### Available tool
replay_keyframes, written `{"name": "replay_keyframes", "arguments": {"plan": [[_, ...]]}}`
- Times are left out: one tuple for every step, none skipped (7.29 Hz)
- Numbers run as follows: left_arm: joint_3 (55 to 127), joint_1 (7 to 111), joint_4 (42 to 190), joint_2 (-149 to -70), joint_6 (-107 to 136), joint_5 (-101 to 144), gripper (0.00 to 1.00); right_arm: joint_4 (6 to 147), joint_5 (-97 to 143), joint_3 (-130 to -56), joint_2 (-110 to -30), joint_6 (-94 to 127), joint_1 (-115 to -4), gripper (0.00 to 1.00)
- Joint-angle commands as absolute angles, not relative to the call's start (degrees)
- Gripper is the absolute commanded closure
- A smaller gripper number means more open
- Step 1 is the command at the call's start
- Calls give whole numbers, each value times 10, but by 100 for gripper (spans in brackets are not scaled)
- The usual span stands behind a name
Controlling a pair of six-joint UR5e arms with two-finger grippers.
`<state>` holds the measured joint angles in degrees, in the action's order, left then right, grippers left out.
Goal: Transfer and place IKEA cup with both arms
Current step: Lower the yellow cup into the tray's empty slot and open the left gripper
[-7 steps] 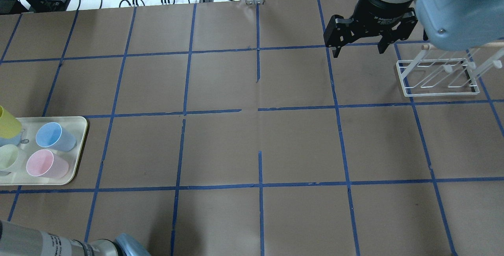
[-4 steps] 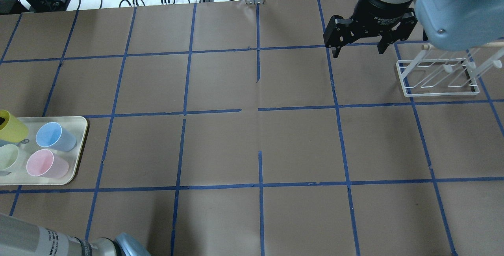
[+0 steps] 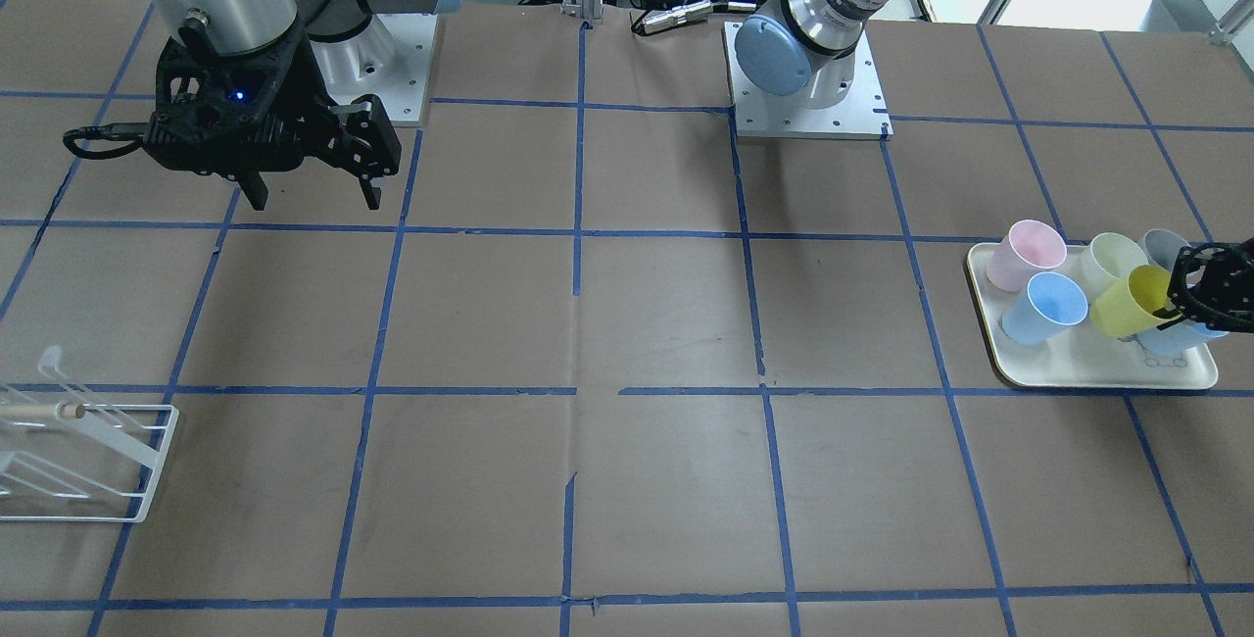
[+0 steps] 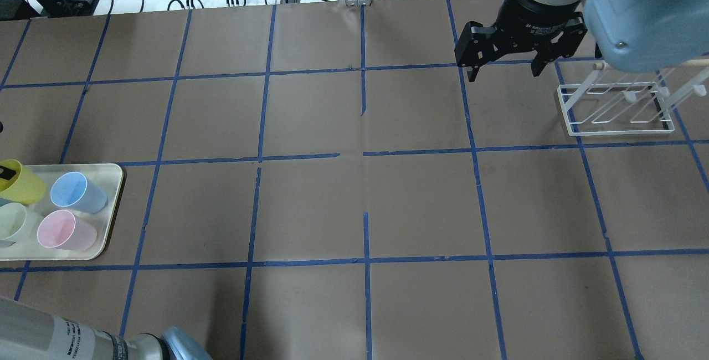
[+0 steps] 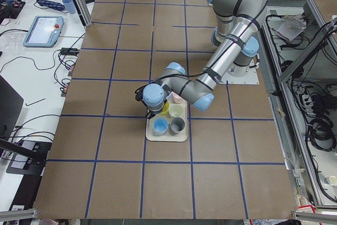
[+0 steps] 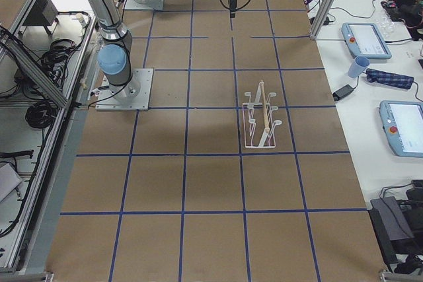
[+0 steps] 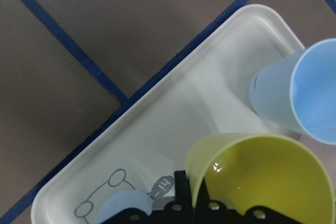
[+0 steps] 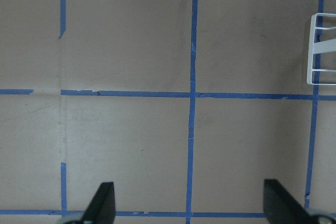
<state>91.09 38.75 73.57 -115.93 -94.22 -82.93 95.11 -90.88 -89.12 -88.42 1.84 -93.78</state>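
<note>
The yellow IKEA cup (image 4: 21,184) hangs tilted over the cream tray (image 4: 113,183) at the table's left edge. My left gripper (image 3: 1181,309) is shut on its rim, with one finger (image 4: 6,171) inside the mouth. The front-facing view shows the cup (image 3: 1127,304) raised among the other cups. The left wrist view shows its open mouth (image 7: 262,179) with the gripper (image 7: 194,211) pinching the wall. My right gripper (image 4: 501,69) is open and empty, high over the far right of the table, next to the rack; it also shows in the front-facing view (image 3: 309,191) and in the right wrist view (image 8: 191,205).
On the tray stand a blue cup (image 4: 77,193), a pink cup (image 4: 65,231) and a pale green cup (image 4: 14,221); a grey cup (image 3: 1161,247) shows behind. A white wire rack (image 4: 615,111) stands at the far right. Brown paper with a blue tape grid covers the table.
The yellow cup has come down a little over the tray, and the left finger now shows inside its rim. The right gripper has stayed almost still.
</note>
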Motion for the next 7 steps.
{"name": "replay_keyframes", "arguments": {"plan": [[915,388,736,-1166,-943,-828,100,951,-909,-891,-884,18,-938,0],[917,388,736,-1172,-943,-830,100,951,-909,-891,-884,18,-938,0],[918,388,733,-1175,-943,-830,100,952,-909,-891,-883,18,-938,0],[918,388,731,-1181,-941,-831,100,952,-909,-891,-883,18,-938,0],[919,388,725,-1184,-941,-831,83,952,-909,-891,-883,18,-937,0],[919,388,724,-1186,-941,-831,56,952,-909,-891,-883,18,-938,0],[918,388,724,-1190,-940,-831,48,952,-909,-891,-883,19,-938,0]]}}
